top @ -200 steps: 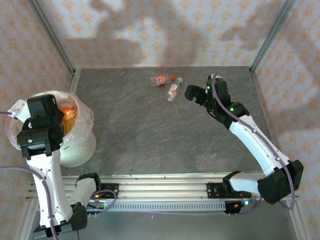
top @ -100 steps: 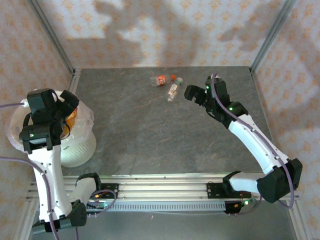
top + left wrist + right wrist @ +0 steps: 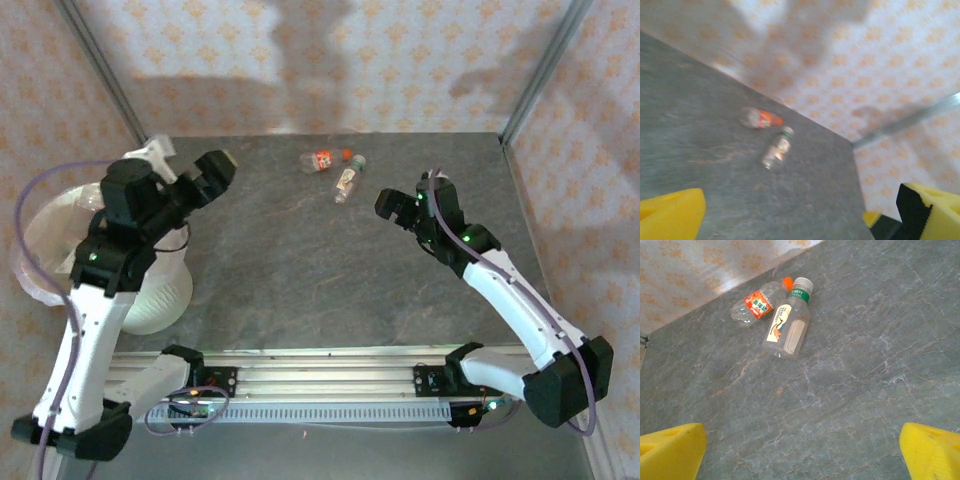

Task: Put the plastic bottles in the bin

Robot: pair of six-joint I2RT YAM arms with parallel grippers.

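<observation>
Two bottles left on the table: red-label bottle [image 3: 320,160] and green-cap bottle [image 3: 346,184], lying side by side at upper centre of the top view. Bin [image 3: 160,300] stands at frame left, its inside hidden behind the left arm, so the count already in cannot be told. Both claws released, empty — left gripper [image 3: 187,165] upper right of the bin, right gripper [image 3: 398,207] near the green-cap bottle.
</observation>
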